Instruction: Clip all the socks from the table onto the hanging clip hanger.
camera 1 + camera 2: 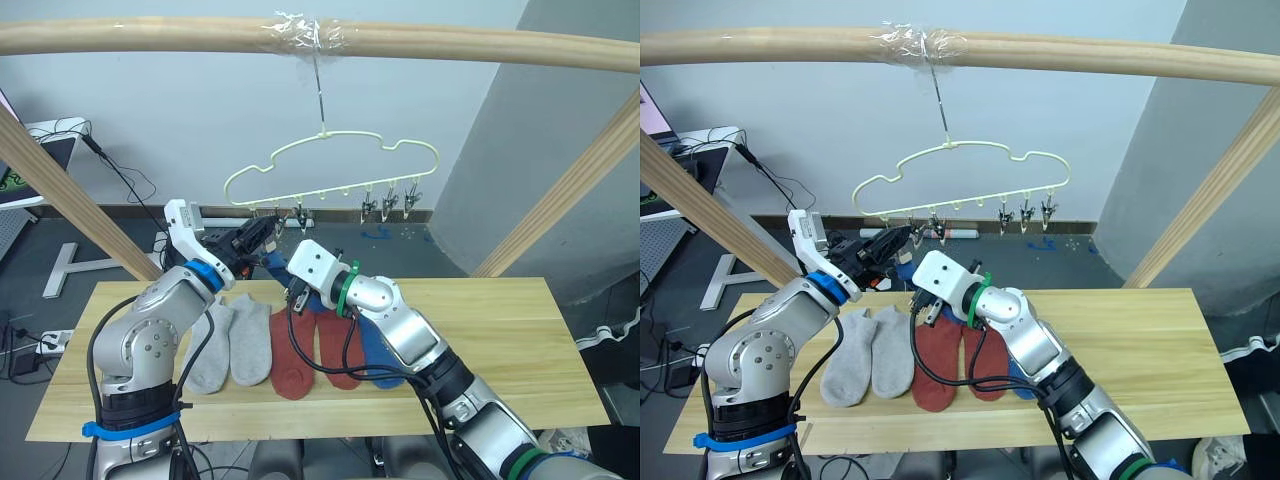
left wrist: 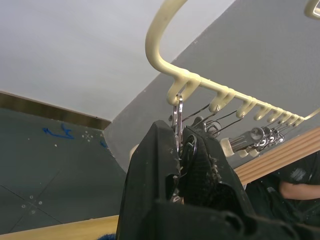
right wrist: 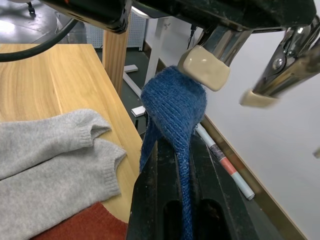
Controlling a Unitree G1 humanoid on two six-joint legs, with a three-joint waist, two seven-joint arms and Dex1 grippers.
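Left end effector [image 1: 262,232] is raised to the left end of the clip hanger [image 1: 330,170], its two black fingers squeezed onto the handles of the end clip [image 2: 178,117], judged to be holding that clip's mouth apart. Right end effector [image 1: 291,296] is closed on a blue sock [image 3: 175,107] and lifts its bunched cuff up to the padded tip of that clip; the cuff touches the pad, but whether it is between the clip's tips cannot be told. Progress: no sock hangs from the hanger on its own yet, so this looks like the first clipping, not yet finished. Left on the table [image 1: 520,330]: two light grey socks [image 1: 232,342] side by side, two rust red socks [image 1: 296,350] just beside them, and a second blue sock [image 1: 378,352] partly hidden under the right arm. Five more to go after this one, by my count. Other clips [image 1: 392,203] along the hanger bar hang free. Hanger hook is taped to a round wooden pole [image 1: 450,45] overhead, with slanted poles either side. Table is pale plank wood, otherwise bare. Room: grey-white wall, dark floor, cables [image 1: 125,180] trailing at the left, a long tube on the floor by the wall.
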